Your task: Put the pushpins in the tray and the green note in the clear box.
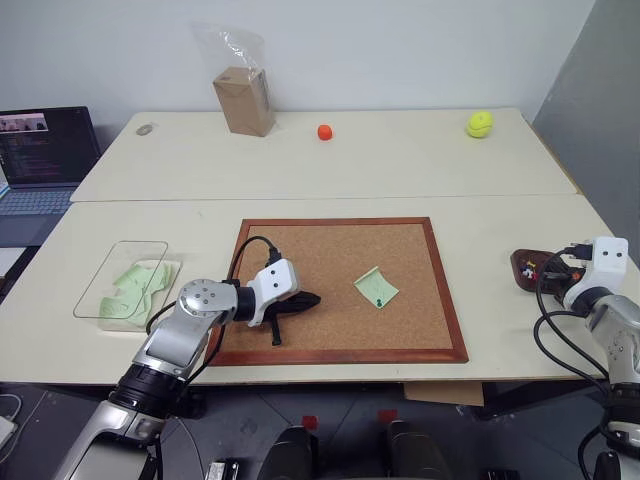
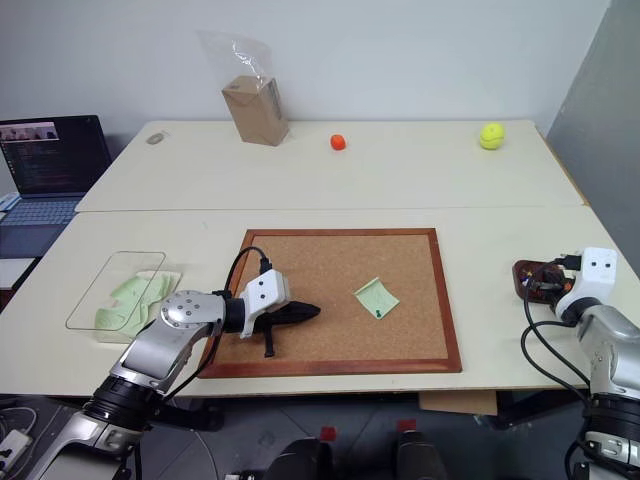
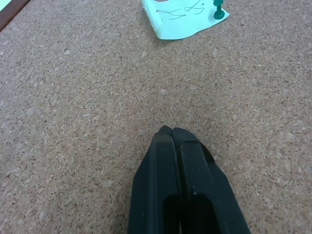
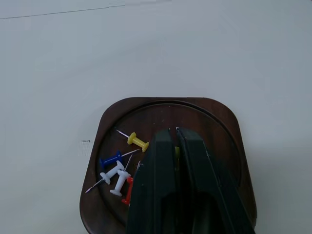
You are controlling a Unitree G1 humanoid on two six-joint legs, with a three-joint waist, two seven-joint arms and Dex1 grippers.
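Observation:
The green note lies on the cork board, pinned by one green pushpin at its near corner. My left gripper rests shut on the cork, a short way left of the note and pointing at it. The clear box sits on the table left of the board, with pale green slips inside. At the table's right edge stands the brown tray, holding yellow, blue, white and red pushpins. My right gripper hovers shut just over the tray. A tiny yellowish bit shows between its fingers, and I cannot tell whether it is held.
The wood-framed cork board fills the table's middle front. On the far table stand a brown box in a clear bag, a red ball and a yellow-green ball. A laptop sits far left.

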